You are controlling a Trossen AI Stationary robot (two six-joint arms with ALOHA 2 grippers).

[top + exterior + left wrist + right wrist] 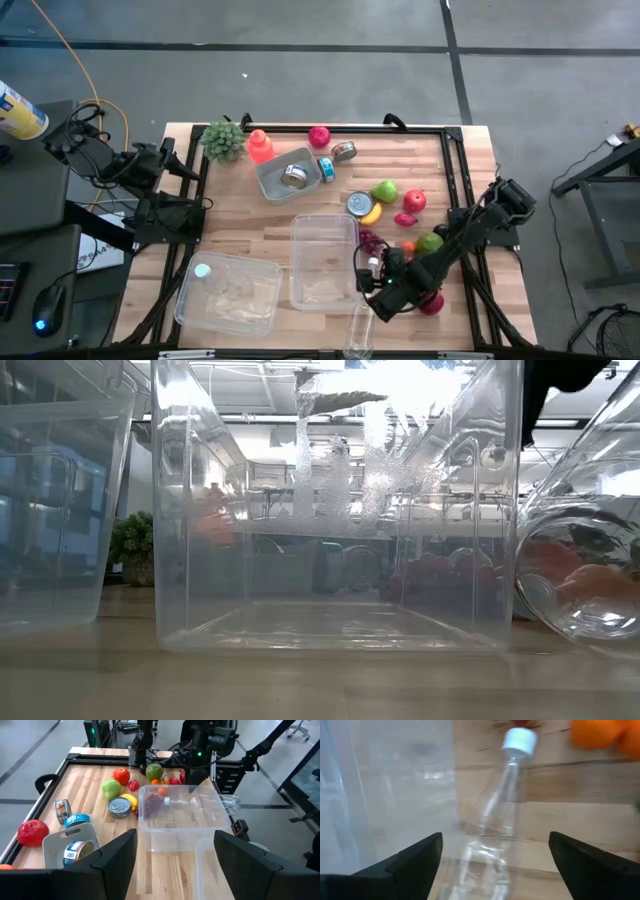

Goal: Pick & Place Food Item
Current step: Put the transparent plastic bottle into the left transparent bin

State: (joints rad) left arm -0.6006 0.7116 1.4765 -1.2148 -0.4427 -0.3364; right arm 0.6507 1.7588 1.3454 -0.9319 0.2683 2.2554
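Note:
A clear plastic bottle (361,322) with a white cap (519,739) lies on its side on the wood, along the right wall of a clear bin (325,262). My right gripper (386,298) hovers over it, pointing steeply down and open. Its fingers (415,865) stand on either side of the bottle's body (492,827) without touching it. Fruit lies to the right: an orange (600,732), grapes (370,240), a red apple (432,304), a green fruit (430,241). My left gripper (175,847) waits open, raised at the table's left edge.
A second clear bin (228,292) stands at the near left. A grey tray (288,175) holds a can. To its left is a small green plant (224,140), to its right are more cans, a banana (371,213) and apples (414,201). A black frame (455,180) borders the table.

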